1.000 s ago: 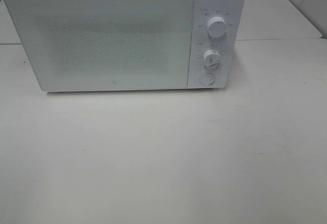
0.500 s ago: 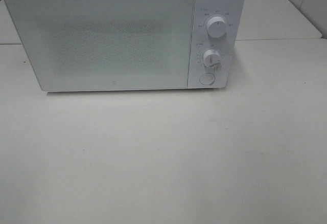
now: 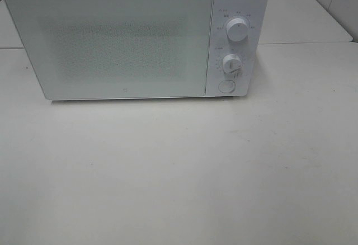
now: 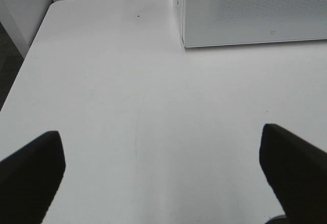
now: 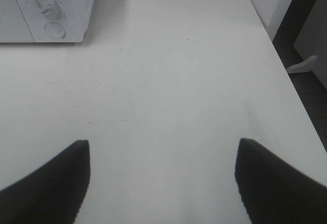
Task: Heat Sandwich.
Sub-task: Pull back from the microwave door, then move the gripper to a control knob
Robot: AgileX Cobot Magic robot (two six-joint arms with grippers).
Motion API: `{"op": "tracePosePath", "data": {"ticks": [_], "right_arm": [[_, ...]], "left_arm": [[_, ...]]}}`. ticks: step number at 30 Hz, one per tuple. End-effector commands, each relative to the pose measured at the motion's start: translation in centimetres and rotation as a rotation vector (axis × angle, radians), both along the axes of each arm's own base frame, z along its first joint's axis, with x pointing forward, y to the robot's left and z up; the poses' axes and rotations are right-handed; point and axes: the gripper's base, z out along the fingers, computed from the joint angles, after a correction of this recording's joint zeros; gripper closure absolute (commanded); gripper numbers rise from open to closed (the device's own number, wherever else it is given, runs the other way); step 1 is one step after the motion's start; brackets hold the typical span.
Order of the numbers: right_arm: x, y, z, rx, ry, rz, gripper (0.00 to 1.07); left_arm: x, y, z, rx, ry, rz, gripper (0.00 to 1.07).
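Nothing has moved: the shut microwave (image 3: 128,38) stands far on the table (image 3: 179,172). The left pincer (image 4: 161,147) and right pincer (image 5: 163,152) hover near, spread wide and empty. The sandwich is out of sight.

Microwave (image 3: 134,41) dial labels (image 3: 226,15) illegibly small.

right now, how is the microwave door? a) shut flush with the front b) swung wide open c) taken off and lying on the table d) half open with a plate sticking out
a: the microwave door lies flush beside the control panel, with no gap showing the inside.
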Motion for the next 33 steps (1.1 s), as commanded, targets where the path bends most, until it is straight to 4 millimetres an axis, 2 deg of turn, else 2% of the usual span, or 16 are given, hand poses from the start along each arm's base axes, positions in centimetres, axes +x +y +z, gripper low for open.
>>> {"op": "tracePosePath", "data": {"ticks": [1, 10, 20, 25, 31, 33], "right_arm": [[-0.3, 0.1, 0.1, 0.008, -0.030, -0.004, 0.32], [-0.2, 0.1, 0.1, 0.011, -0.032, 0.000, 0.32], [-0.3, 0.2, 2.0, 0.020, -0.156, 0.014, 0.32], [1.1, 0.3, 2.4, 0.021, -0.121, 0.019, 0.32], [4.3, 0.4, 2.9, 0.023, -0.068, 0.027, 0.32], [4.7, 0.5, 3.0, 0.022, -0.067, 0.028, 0.32]], "left_arm": [[-0.3, 0.0, -0.1, 0.000, -0.032, 0.004, 0.08], [-0.3, 0.0, -0.1, 0.000, -0.032, 0.004, 0.08], [-0.3, 0.0, -0.1, 0.000, -0.032, 0.004, 0.08], [-0.3, 0.0, -0.1, 0.000, -0.032, 0.004, 0.08], [-0.3, 0.0, -0.1, 0.000, -0.032, 0.004, 0.09], [-0.3, 0.0, -0.1, 0.000, -0.032, 0.004, 0.09]]}}
